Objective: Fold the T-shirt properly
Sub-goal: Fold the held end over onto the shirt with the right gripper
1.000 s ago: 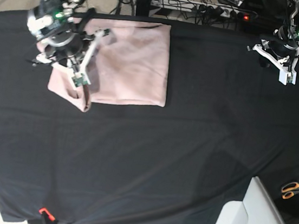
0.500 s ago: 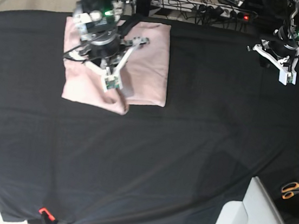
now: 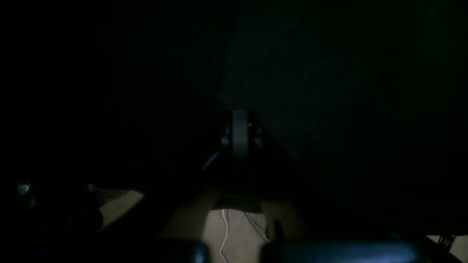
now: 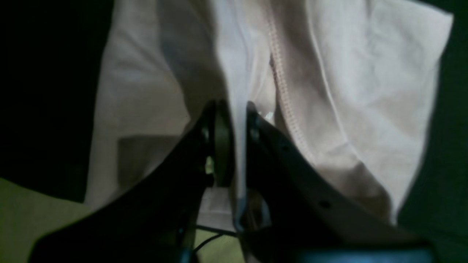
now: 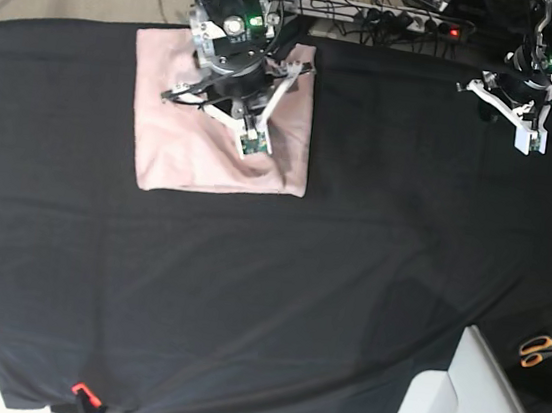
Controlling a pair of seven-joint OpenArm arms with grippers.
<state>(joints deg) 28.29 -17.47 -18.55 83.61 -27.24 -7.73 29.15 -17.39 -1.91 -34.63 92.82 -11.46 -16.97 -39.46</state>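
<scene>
So the T-shirt [image 5: 221, 124] is sitting near the far edge of the black table cloth [image 5: 275, 297], way off toward the side away from the scissors [image 5: 540, 350], and it's looking like a pretty compact pink rectangle now. Big change from a second ago: the right gripper [image 5: 247, 142] has dragged the outer flap across, so the loose corner that was hanging out past the shirt's edge is now lying over the main body. In the right wrist view the jaws are pinched tight on a ridge of pink fabric [image 4: 237, 146], so it hasn't let go yet. Left gripper [image 5: 521, 121] is parked well apart from the shirt, closed on nothing. I'd guess this fold is basically landed and it just needs a release and maybe a bit of smoothing.
</scene>
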